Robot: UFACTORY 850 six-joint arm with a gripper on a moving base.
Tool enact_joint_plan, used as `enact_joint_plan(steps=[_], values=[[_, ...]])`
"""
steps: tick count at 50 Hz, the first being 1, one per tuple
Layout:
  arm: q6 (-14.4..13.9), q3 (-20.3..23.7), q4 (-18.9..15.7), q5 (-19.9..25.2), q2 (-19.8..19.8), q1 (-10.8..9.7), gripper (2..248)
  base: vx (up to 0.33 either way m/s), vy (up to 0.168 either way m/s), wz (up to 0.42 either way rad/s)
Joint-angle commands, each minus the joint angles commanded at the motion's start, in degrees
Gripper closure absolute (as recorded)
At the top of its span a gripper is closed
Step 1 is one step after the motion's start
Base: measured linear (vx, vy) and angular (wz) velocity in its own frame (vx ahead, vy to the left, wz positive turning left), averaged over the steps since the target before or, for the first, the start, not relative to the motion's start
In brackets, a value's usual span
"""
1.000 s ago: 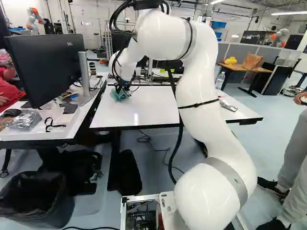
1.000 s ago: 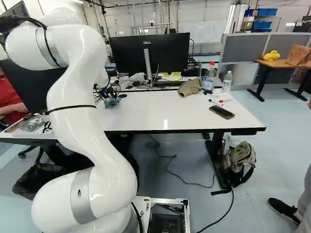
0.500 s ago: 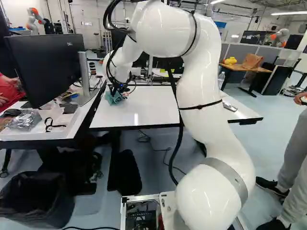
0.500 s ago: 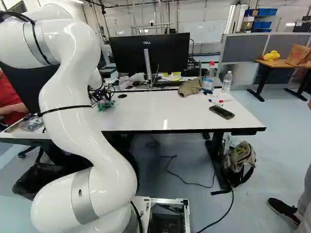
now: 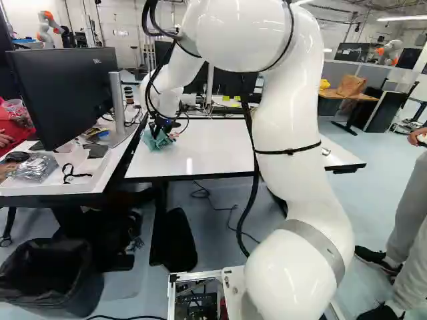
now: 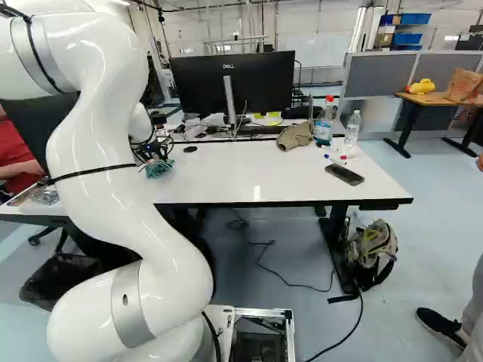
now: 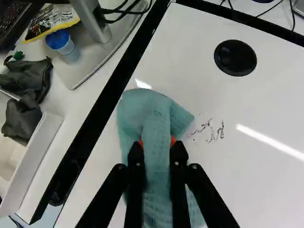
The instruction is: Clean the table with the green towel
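At the left end of the white table (image 5: 213, 150), the gripper (image 5: 162, 125) points down in the left base view. The green towel (image 5: 157, 139) bunches beneath it on the tabletop. In the wrist view the gripper (image 7: 157, 147) is shut on the green towel (image 7: 154, 116), a fold of cloth pinched between both fingers. The rest of the towel spreads ahead of and under the fingers. Dark scribbled marks (image 7: 208, 131) lie on the white surface right beside the towel.
A black round cap (image 7: 235, 57) sits in the tabletop. Beside the table's left edge stands another desk with a monitor (image 5: 63, 93) and a white tray. A phone (image 6: 345, 174), bottles (image 6: 352, 128) and a cap (image 6: 294, 136) lie farther right. Another robot (image 5: 48, 28) stands far back.
The arm has swung outward to the left and come a little nearer the base, dragging the held towel toward the table's near side. The base has not moved.
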Motion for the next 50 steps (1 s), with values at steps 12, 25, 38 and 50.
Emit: enact_joint_plan(steps=[12, 25, 38, 50], values=[[0.00, 2.86, 0.00, 0.00, 2.16, -1.24, 191, 0.000, 0.000, 0.000], [0.00, 4.75, 0.00, 0.00, 3.60, -3.20, 191, 0.000, 0.000, 0.000], [0.00, 6.43, 0.00, 0.00, 5.10, -5.15, 191, 0.000, 0.000, 0.000], [0.00, 8.13, 0.00, 0.00, 7.78, -6.88, 191, 0.000, 0.000, 0.000]])
